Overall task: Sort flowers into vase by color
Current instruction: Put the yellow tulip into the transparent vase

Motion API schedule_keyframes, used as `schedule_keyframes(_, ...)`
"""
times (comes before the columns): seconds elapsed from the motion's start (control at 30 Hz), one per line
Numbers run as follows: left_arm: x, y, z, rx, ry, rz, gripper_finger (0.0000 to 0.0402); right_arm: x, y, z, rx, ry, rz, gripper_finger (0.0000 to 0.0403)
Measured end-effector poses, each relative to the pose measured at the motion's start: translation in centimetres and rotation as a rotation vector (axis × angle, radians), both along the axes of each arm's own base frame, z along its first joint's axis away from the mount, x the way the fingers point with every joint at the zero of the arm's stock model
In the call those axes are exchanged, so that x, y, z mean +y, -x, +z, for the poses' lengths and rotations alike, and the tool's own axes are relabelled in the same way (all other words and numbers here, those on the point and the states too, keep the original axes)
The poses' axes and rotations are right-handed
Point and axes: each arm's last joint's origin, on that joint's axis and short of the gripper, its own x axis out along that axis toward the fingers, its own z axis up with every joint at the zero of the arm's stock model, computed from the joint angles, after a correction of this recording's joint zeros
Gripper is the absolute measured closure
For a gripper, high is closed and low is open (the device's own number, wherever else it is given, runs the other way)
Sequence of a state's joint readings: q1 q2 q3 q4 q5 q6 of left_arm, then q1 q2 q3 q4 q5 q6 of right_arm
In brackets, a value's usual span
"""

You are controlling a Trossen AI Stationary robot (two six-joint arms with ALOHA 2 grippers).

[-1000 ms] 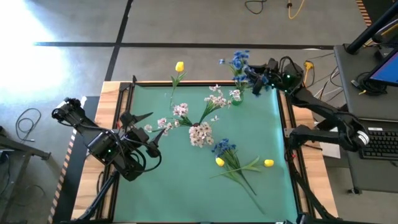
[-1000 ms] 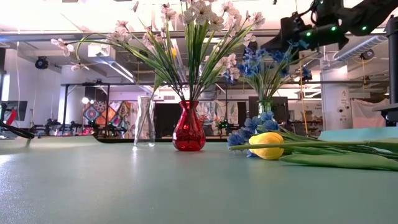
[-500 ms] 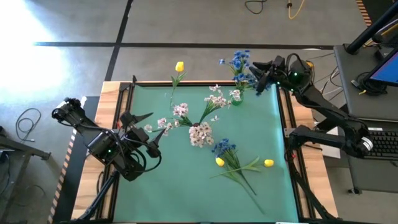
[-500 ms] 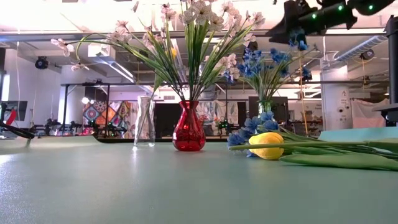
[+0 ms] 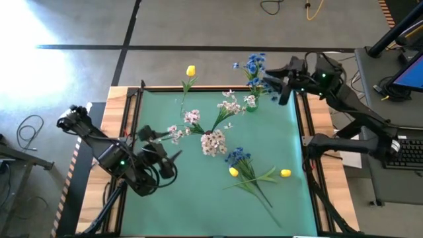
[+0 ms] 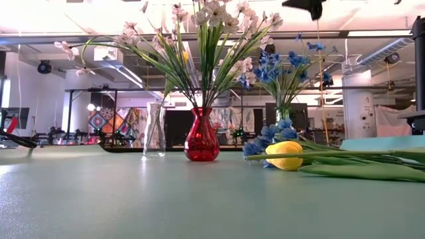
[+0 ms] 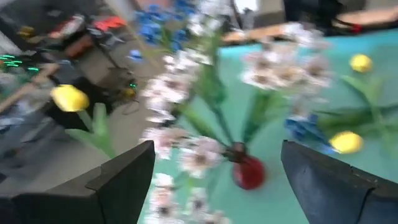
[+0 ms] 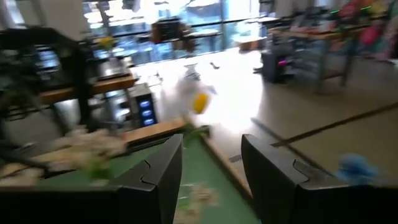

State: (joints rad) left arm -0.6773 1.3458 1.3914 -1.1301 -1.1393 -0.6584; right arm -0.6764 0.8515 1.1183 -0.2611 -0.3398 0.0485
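Three vases stand toward the table's far side. A red vase (image 6: 201, 136) holds pinkish-white blossoms (image 5: 213, 142). A clear vase (image 6: 154, 129) holds a yellow tulip (image 5: 190, 70). A third vase (image 6: 283, 114) holds blue flowers (image 5: 254, 66). On the mat's near right part lie a blue spray (image 5: 238, 157) and two yellow tulips (image 5: 233, 172) (image 5: 285, 173), resting on their stems and heads. My left gripper (image 5: 160, 144) (image 7: 217, 168) hovers open at the mat's left, facing the red vase. My right gripper (image 5: 276, 82) (image 8: 211, 168) is open and empty, high beside the blue flowers.
Wooden table borders (image 5: 115, 132) frame the green mat (image 5: 198, 205). The mat's near left part is bare. Cables and a desk with a keyboard (image 5: 403, 149) lie beyond the right edge. The room behind the table shows in the low view.
My right gripper has risen and drawn back from the blue flowers toward the table's far right corner, leaving the top of the low view. The blue flowers stay in their vase. My left gripper has turned a little toward the red vase.
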Motion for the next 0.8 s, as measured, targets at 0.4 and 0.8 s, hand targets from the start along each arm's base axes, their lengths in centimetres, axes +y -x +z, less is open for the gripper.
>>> schedule_keyframes(0.4, -2.7, -2.4, -0.9, 0.044, 0.057, -0.167, 0.007, 7.1, -3.4, 1.7, 0.082, -0.156, 0.384, 0.0264)
schedule_keyframes(0.8, -5.8, -5.1, -3.8, 0.187, 0.162, -0.334, 0.007, 15.6, -3.0, -1.4, 0.444, -0.393, 0.595, 0.0297)
